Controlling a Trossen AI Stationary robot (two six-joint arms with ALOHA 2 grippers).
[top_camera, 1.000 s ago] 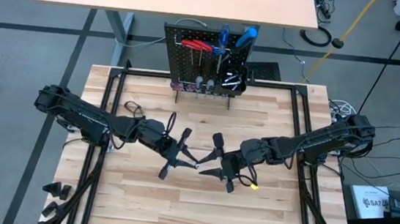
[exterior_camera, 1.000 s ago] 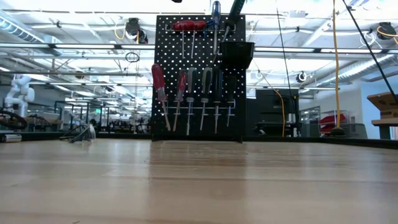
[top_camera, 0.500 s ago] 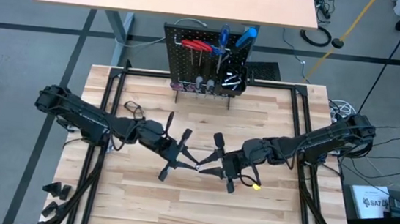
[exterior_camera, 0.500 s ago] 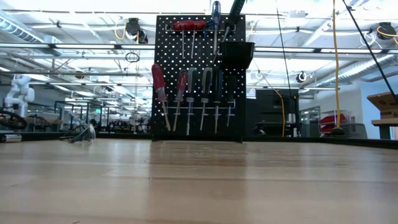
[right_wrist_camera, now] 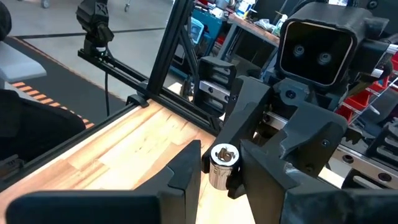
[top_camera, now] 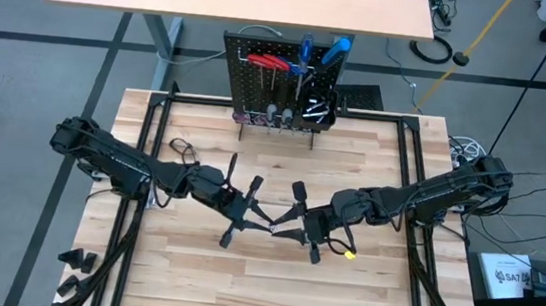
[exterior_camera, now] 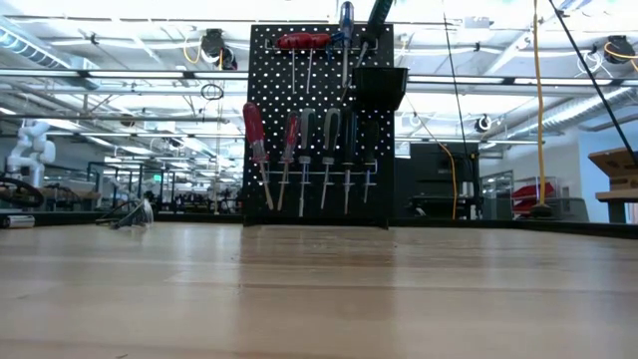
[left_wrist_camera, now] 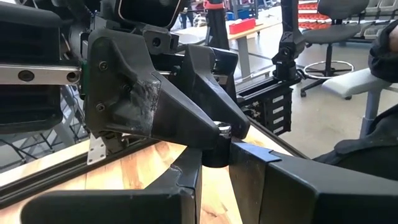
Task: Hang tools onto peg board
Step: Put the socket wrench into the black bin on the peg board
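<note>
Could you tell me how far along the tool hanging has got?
Mostly done: the peg board already carries red hex keys on top and a row of screwdrivers below. In hand: a small silver socket sits between the left gripper and right gripper mid-table, apparently a handover. Left: getting that piece onto the board.

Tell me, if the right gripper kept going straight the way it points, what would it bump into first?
Probably the left gripper. The right gripper points straight at it, the left one pinching a small silver socket, so the other arm's fingers are right there.
</note>
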